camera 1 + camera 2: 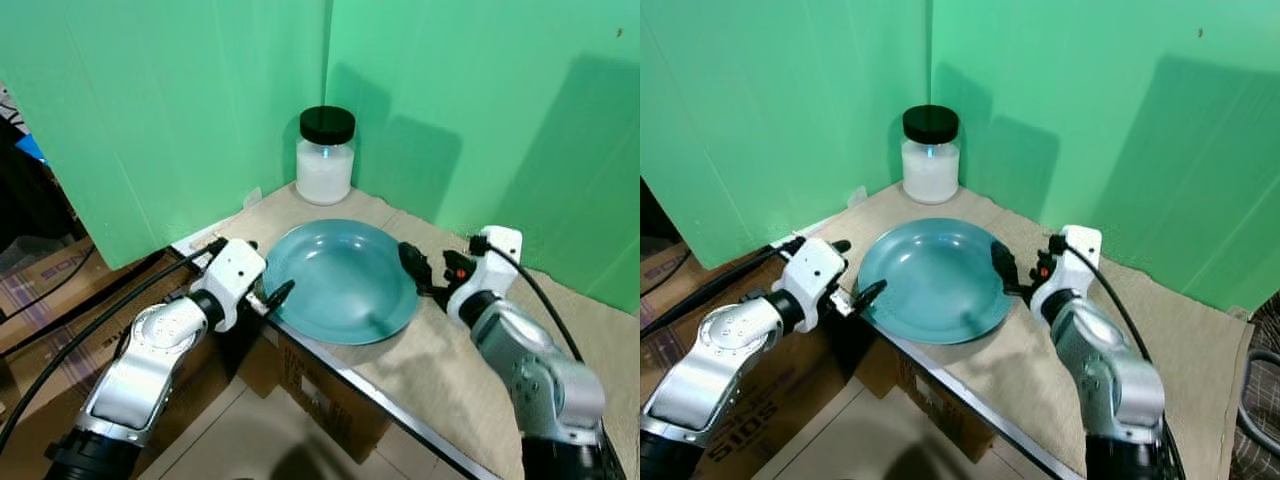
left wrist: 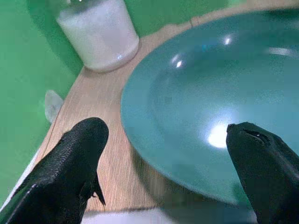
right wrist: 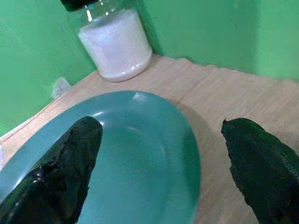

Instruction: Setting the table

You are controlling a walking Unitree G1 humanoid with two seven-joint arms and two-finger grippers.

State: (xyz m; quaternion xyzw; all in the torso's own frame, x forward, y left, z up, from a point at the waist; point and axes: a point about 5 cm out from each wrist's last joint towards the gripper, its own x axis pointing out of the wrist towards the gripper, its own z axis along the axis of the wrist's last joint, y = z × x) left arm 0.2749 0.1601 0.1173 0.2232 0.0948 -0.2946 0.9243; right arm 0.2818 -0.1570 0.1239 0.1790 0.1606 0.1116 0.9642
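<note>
Two pairs of long black fingers flank a teal plate (image 1: 342, 280), one pair on each side. The left gripper (image 2: 163, 163) has its fingers spread wide, one over the bare tabletop and the other over the plate's near rim, so the rim lies in the gap between them; nothing is clamped. The right gripper (image 3: 161, 168) is just as wide apart, one finger above the plate's bowl and the other over the table beyond its edge, also holding nothing. Whether any finger touches the rim cannot be told.

The plate lies flat on the table (image 1: 600, 330), a pale surface with a woven look, at its back left end, its near edge very close to the table's edge. Behind the plate, only a small gap from it, a glass jar (image 1: 325, 156) with a black lid and white contents stands against green panels (image 1: 160, 110).

As a judgement, the table setting is at an early stage: one plate is on the table, with no cutlery or cup beside it. The plate's final position looks unsettled, since both grippers bracket its rim as if to take or shift it.
</note>
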